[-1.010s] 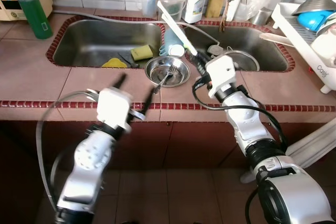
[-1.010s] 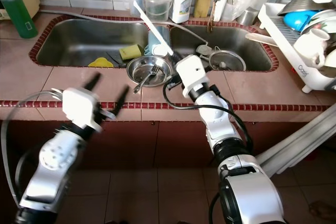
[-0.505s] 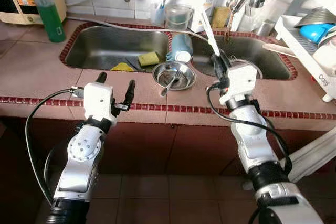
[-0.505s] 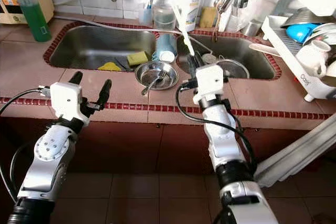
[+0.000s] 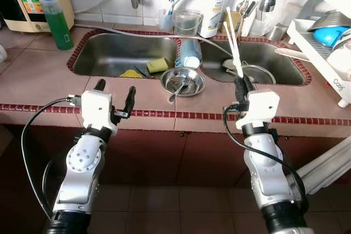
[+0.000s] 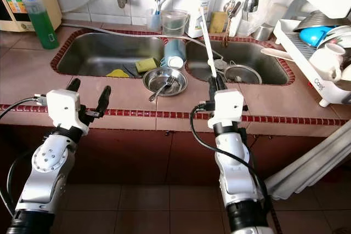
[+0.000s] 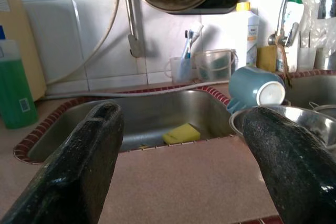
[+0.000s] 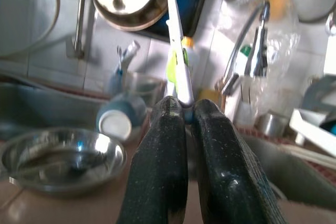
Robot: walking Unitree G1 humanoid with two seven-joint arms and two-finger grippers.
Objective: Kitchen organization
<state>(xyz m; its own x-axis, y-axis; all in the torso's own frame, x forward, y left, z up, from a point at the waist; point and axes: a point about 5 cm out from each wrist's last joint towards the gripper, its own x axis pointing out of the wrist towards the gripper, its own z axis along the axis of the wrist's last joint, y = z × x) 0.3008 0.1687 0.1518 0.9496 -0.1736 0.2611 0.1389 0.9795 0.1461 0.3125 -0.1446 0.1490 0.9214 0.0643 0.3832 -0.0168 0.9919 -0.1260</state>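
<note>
Over the table edge: both arms reach forward from below, wrists level with the red tile trim.
Right claw (image 5: 239, 83): clenched on a long white utensil (image 5: 232, 39) that stands nearly upright, its top before the white bottle (image 5: 211, 5).
Left claw (image 5: 114, 92): released, fingers (image 7: 86, 166) spread wide and holding nothing, above the table (image 5: 38, 78) before the left sink (image 5: 118, 53).
Around: steel bowl (image 5: 183, 81) with a fork sits on the divider between the basins; blue mug (image 5: 190, 53) lies behind it; yellow sponge (image 5: 157, 65) in the left sink; strainer (image 5: 253, 73) in the right sink; green soap bottle (image 5: 56, 17) far left; dish rack (image 5: 323, 42) far right.
Change: a second ago the utensil leaned left over the bowl; now it is raised upright, and the left arm sits squarer to the table.
</note>
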